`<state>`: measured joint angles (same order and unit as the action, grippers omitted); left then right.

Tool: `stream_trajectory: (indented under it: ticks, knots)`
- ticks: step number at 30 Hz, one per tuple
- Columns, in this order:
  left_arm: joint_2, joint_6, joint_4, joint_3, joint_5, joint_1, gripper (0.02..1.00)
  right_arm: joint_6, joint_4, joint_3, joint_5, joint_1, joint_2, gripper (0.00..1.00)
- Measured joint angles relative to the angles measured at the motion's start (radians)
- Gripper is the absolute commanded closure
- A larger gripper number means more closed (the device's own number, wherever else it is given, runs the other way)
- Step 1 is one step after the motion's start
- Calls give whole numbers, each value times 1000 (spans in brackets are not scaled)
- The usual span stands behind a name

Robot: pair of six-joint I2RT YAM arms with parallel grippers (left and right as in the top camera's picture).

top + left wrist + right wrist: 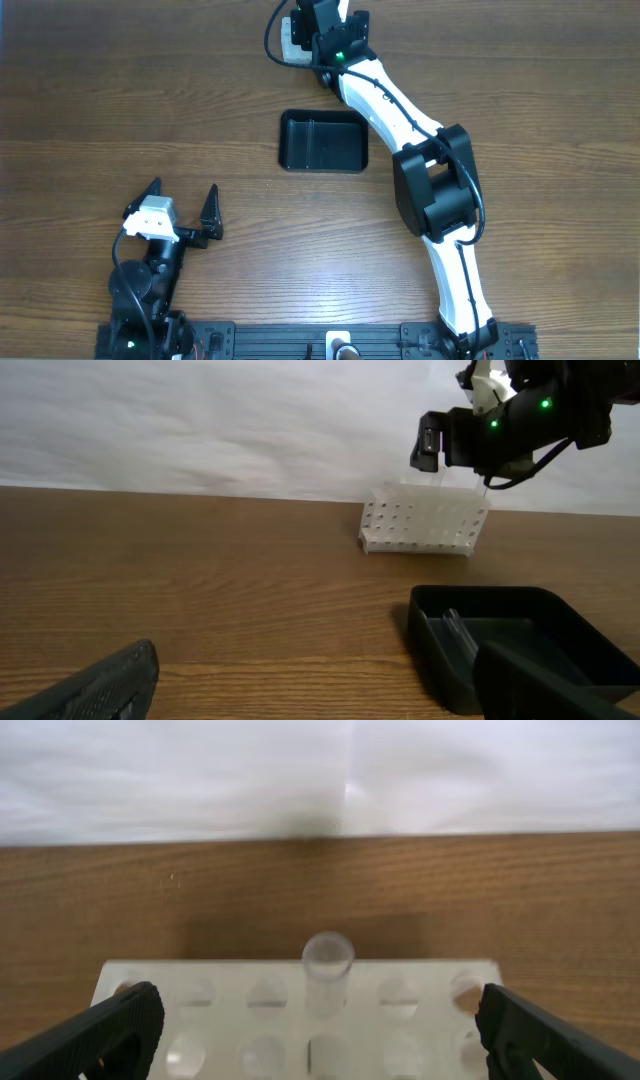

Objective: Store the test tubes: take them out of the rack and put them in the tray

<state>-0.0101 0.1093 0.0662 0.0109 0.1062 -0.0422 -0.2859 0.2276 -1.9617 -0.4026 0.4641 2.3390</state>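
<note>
A clear plastic test tube rack (300,1010) stands at the table's far edge, and it appears in the top view as the rack (293,42) and in the left wrist view as the rack (425,520). One clear tube (327,960) stands upright in it. My right gripper (325,1040) hovers open just above the rack, its fingers (105,1032) wide on either side of that tube without touching it. The black tray (322,160) lies mid-table and holds a clear tube (458,630) lying flat. My left gripper (183,197) rests open near the front left, holding nothing.
The right arm (395,110) stretches diagonally past the tray's right side up to the rack. A white wall runs behind the table's far edge. Bare wooden tabletop lies between the left gripper and the tray.
</note>
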Motion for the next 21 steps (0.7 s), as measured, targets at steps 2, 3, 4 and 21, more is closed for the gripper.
stream_trajectory:
  ticks: [2,3,4,21]
  knots:
    - [0,0,0,0,0,0,18,6,-9,0,0,0,0,29]
    - [0,0,0,0,0,0,18,6,-14,0,0,0,0,34]
    - [0,0,0,0,0,0,20,9,-19,0,0,0,0,38]
    - [0,0,0,0,0,0,18,15,-76,0,0,2,39,73]
